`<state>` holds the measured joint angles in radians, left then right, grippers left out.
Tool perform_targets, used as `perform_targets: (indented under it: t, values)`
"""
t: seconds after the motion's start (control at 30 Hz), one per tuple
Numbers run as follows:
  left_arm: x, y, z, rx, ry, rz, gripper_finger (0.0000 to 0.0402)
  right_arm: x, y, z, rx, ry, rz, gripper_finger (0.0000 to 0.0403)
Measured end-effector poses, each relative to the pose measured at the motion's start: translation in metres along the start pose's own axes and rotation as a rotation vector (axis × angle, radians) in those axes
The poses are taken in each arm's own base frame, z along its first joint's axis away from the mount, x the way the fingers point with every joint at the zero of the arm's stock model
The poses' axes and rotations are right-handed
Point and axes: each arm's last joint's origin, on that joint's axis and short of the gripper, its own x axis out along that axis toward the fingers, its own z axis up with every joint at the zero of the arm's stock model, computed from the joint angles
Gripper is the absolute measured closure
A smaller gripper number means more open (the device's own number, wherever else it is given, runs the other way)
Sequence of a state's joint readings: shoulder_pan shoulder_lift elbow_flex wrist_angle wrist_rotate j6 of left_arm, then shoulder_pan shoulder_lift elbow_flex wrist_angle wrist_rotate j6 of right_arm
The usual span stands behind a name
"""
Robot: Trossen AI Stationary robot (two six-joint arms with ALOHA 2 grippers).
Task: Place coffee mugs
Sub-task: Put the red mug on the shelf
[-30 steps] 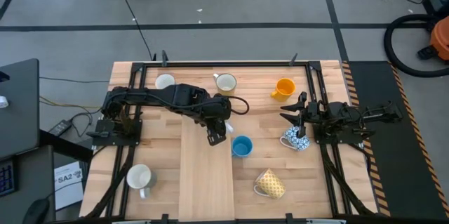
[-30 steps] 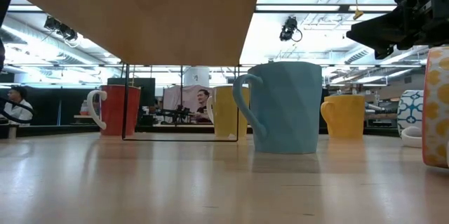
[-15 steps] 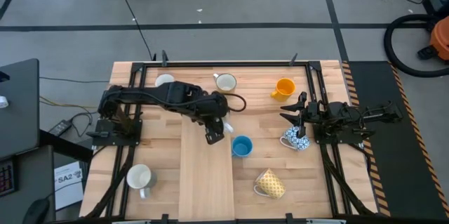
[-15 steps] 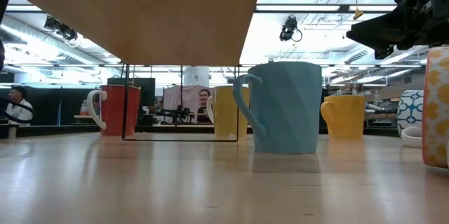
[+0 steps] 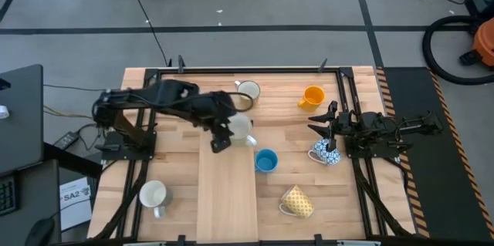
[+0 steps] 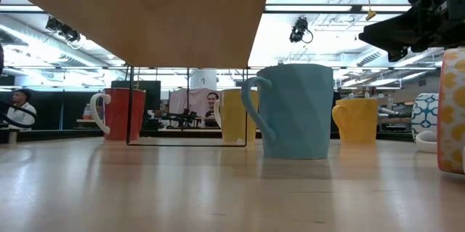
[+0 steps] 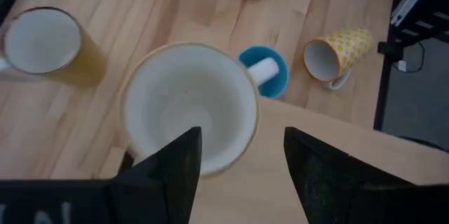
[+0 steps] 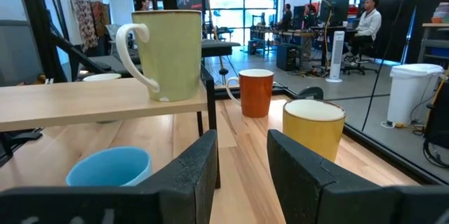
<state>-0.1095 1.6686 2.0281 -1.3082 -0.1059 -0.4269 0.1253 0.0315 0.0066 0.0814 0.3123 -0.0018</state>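
A white mug (image 5: 241, 129) stands upright on the raised wooden plank (image 5: 228, 192) at the table's middle; the left wrist view looks down into this mug (image 7: 189, 108). My left gripper (image 5: 220, 139) hangs open above it and to its left, and its fingers touch nothing. At the right edge my right gripper (image 5: 320, 130) rests open, with a blue-and-white patterned mug (image 5: 324, 154) just beside it. A blue mug (image 5: 265, 160) stands near the plank's right side.
An orange mug (image 5: 312, 96) and a cream mug (image 5: 248, 90) stand toward the far edge. A yellow patterned mug (image 5: 297, 201) lies on its side near the front. Another white mug (image 5: 153, 195) stands at the front left. Black frame rails run along both table sides.
My left gripper has drawn back toward the table's left edge and risen, staying open. The white mug, hidden under it before, now shows standing on the plank.
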Motion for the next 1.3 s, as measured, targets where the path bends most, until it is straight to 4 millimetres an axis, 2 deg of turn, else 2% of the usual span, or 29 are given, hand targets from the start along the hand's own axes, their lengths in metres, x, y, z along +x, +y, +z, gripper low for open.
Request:
perform_targets:
  t: [0.17, 0.37, 0.5, 0.57, 0.73, 0.87, 1.1, 1.3]
  values:
    - [-0.035, 0.02, -0.012, -0.029, -0.001, 0.041, 0.0193, 0.0, 0.0, 0.0, -0.001, 0.001, 0.0, 0.027]
    - [-0.075, 0.056, -0.033, -0.079, -0.009, 0.244, 0.0193, 0.0, 0.0, 0.0, 0.0, 0.001, 0.0, 0.027]
    - [-0.09, 0.079, -0.041, -0.131, -0.046, 0.298, 0.0193, 0.0, 0.0, 0.0, 0.0, 0.002, 0.0, 0.027]
    - [-0.091, 0.091, -0.049, -0.152, -0.028, 0.334, 0.0193, 0.0, 0.0, 0.0, -0.001, 0.002, 0.0, 0.027]
    - [-0.068, 0.124, -0.073, -0.216, 0.059, 0.432, 0.0193, 0.0, 0.0, 0.0, -0.001, 0.002, 0.0, 0.027]
    - [-0.035, 0.15, -0.088, -0.232, 0.132, 0.491, 0.0193, 0.0, 0.0, 0.0, -0.001, 0.003, 0.0, 0.027]
    - [0.021, 0.189, -0.102, -0.243, 0.138, 0.41, 0.0193, 0.0, 0.0, 0.0, -0.001, 0.003, 0.0, 0.027]
    - [0.042, 0.214, -0.115, -0.311, 0.119, 0.435, 0.0193, 0.0, 0.0, 0.0, -0.001, 0.002, 0.0, 0.027]
